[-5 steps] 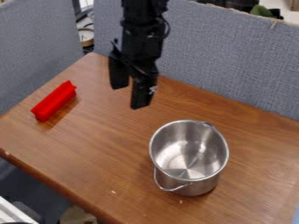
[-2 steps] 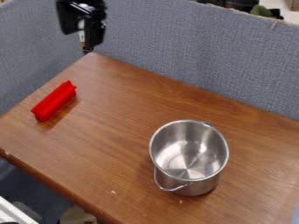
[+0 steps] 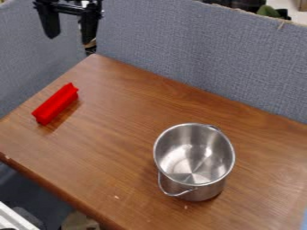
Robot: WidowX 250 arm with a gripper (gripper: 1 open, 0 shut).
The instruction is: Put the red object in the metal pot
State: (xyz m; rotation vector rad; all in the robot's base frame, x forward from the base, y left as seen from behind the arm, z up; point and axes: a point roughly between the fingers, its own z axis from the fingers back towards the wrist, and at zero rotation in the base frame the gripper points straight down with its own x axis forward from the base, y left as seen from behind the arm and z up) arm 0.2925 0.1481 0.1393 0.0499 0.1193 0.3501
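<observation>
Red object (image 3: pixel 54 103) flat on table (image 3: pixel 120 135), long axis toward far-right; pincer (image 3: pixel 68 30) spread, empty.

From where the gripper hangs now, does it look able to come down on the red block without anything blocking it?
Probably yes. The gripper hangs open near the table's far-left corner, and the red object lies flat below and nearer the camera with bare wood around it. The metal pot stands well off to the right.
</observation>
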